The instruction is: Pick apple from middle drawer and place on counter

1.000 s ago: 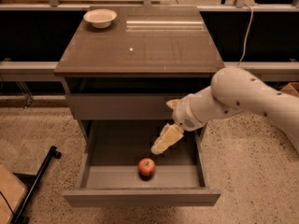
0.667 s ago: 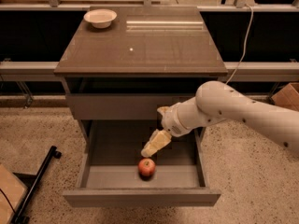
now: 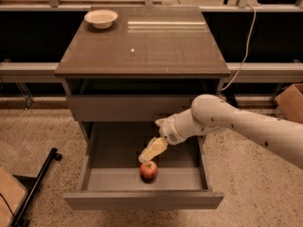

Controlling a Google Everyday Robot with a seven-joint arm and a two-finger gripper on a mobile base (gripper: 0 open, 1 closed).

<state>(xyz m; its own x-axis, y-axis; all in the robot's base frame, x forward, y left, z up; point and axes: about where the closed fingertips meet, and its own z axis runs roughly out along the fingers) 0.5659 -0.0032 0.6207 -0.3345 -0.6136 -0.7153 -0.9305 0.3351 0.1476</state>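
A small red apple (image 3: 148,170) lies in the open middle drawer (image 3: 94,179), near the middle of the tray toward its front. My gripper (image 3: 145,156) reaches down into the drawer from the right on a white arm, its yellowish tips just above and slightly left of the apple, very close to it. The counter (image 3: 142,46) is the glossy brownish top of the cabinet, above the closed grey drawer panel (image 3: 123,108).
A white bowl (image 3: 101,18) stands at the counter's back left corner. A black stand leg (image 3: 35,188) lies on the speckled floor at the left. A cardboard box (image 3: 291,102) sits at the right. A cable (image 3: 244,46) hangs behind the cabinet.
My gripper has moved left and down inside the drawer, nearing the apple from above. The apple has not moved.
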